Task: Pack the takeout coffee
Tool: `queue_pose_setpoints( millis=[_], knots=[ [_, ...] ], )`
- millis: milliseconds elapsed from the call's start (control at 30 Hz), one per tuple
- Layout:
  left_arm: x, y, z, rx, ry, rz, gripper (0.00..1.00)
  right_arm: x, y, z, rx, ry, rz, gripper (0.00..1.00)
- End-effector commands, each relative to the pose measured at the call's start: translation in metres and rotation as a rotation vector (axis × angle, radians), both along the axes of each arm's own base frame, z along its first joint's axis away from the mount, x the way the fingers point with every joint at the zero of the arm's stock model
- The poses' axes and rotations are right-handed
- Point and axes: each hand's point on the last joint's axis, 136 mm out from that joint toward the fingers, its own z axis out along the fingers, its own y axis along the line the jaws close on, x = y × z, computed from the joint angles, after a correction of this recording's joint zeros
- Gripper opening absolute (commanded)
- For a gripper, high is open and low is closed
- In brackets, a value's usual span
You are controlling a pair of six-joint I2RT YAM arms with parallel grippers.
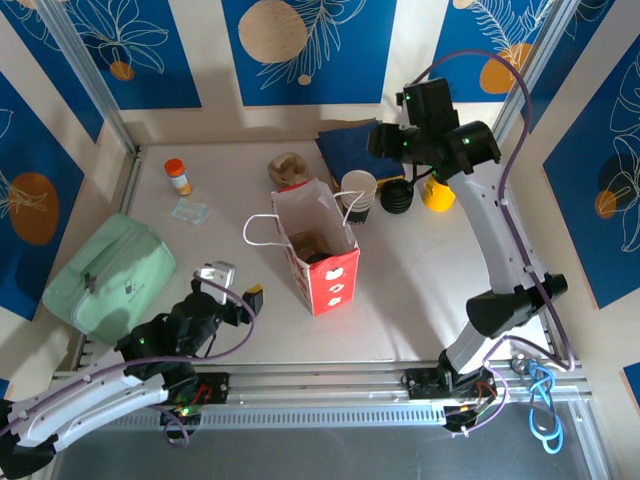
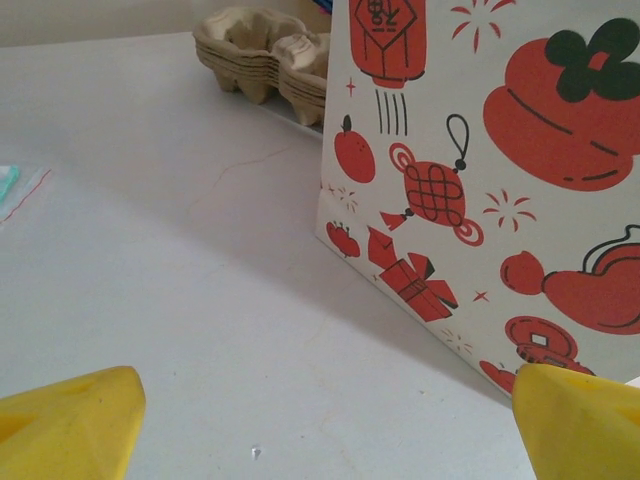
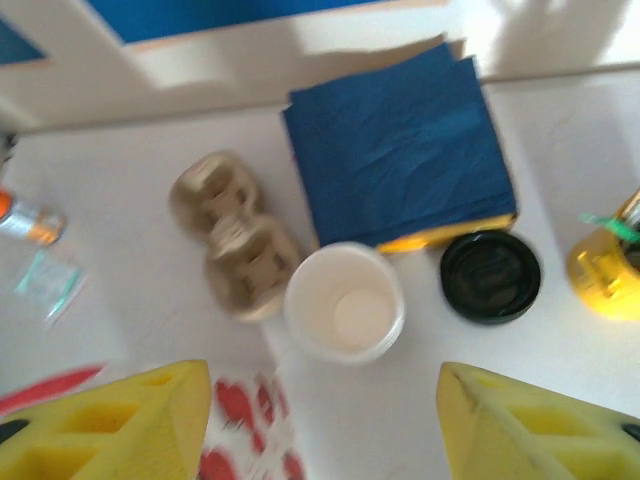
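Left claw [image 2: 325, 432] spread wide; right claw [image 3: 325, 430] spread.

Red-printed white paper bag [image 1: 318, 250] upright at centre of white table [image 1: 420, 270]. Stack of white paper cups [image 1: 357, 195] just behind-right of it; black round plastic lids [image 1: 396, 197] right of cups; blue paper napkins [image 1: 350, 150] behind both.

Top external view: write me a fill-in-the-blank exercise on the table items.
The red-printed paper bag stands with its top ___. The napkins behind the cup stack are ___. The small bottle has a cap coloured ___. The lids beside the cup stack are ___.
Missing: open; blue; orange; black.
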Motion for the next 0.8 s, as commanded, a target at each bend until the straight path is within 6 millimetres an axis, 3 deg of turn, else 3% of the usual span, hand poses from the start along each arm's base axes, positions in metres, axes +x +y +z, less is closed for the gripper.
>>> queue_pose_setpoints(
  millis=[0, 133, 367, 567, 767],
  knots=[
    [0.002, 0.011, 0.006, 0.009, -0.01, 0.047, 0.94, 0.046, -0.004, -0.021, -0.014, -0.023, -0.019, 0.63],
    [0.002, 0.011, 0.006, 0.007, -0.011, 0.049, 0.95, 0.093, -0.018, -0.055, -0.059, 0.012, -0.072, 0.66],
    [0.003, 0.011, 0.005, 0.016, -0.008, 0.053, 0.95, 0.164, -0.023, -0.123, -0.085, 0.069, -0.068, 0.69],
    [0.004, 0.012, 0.007, 0.023, -0.011, 0.056, 0.95, 0.201, -0.02, -0.167, -0.121, 0.09, -0.027, 0.69],
    [0.006, 0.013, 0.014, -0.01, -0.025, 0.078, 0.92, 0.216, -0.025, -0.2, -0.176, 0.101, -0.024, 0.69]
  ],
)
